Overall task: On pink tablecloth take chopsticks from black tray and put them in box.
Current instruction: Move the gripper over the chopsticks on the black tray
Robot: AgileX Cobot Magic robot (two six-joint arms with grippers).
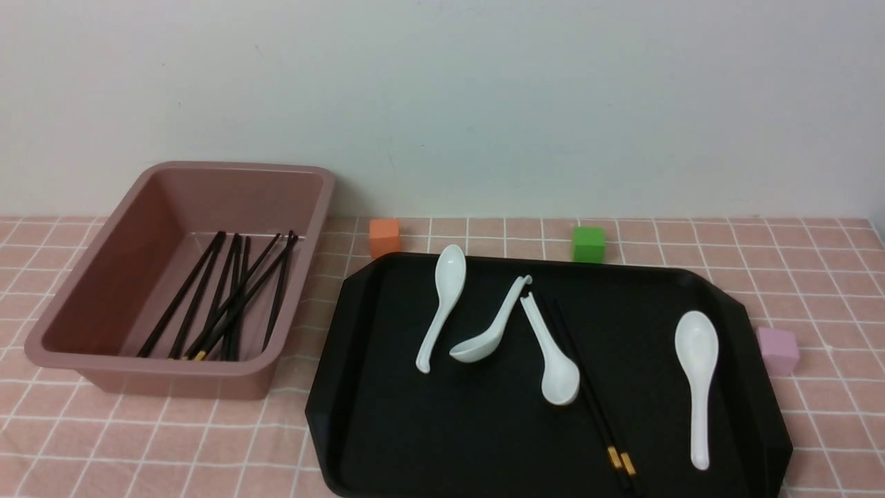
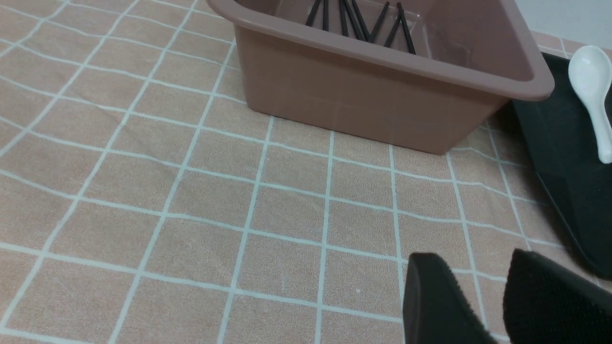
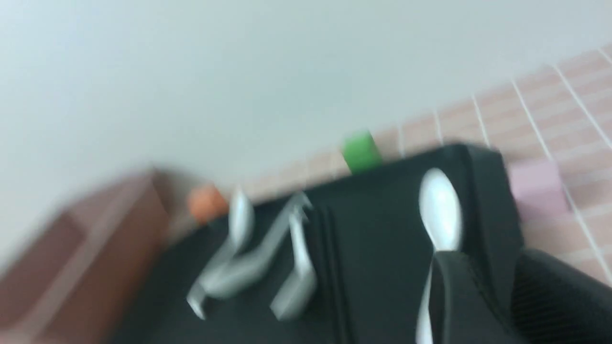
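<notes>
We see the left claw [image 2: 471, 260] low over the pink tablecloth [image 2: 191, 200], its two black fingers [image 2: 430, 296] apart with only cloth showing between them. Ahead of it, well clear of the fingertips, stands the dusty-pink box [image 2: 382, 95]. Several chopsticks [image 1: 238, 304] lie loosely crossed on the box's floor, their gold-banded ends toward the wall nearest this claw. Off to this claw's right lies a cut-off corner of the black tray [image 1: 415, 429], close by but not touching it. The right claw [image 3: 492, 267] shows only in its own blurred wrist view. There its fingers also stand apart, gripping nothing, with the tray's rim visible in the gap. It hangs just short of the tray's right side, and a white ceramic spoon [image 3: 440, 215] lies just ahead of one finger, the handle running down beside it. Farther to this claw's left, one pair of chopsticks [image 1: 594, 411] rests on the tray, alongside a second spoon that partly overlaps it. This second spoon is one of three other spoons [image 1: 487, 332] grouped there. Beyond the tray's far rim, ahead of the right claw, sit a green cube [image 1: 588, 243] and an orange cube [image 1: 384, 237]. A lilac cube [image 1: 778, 349] sits on the cloth just outside the rim on this claw's right.
</notes>
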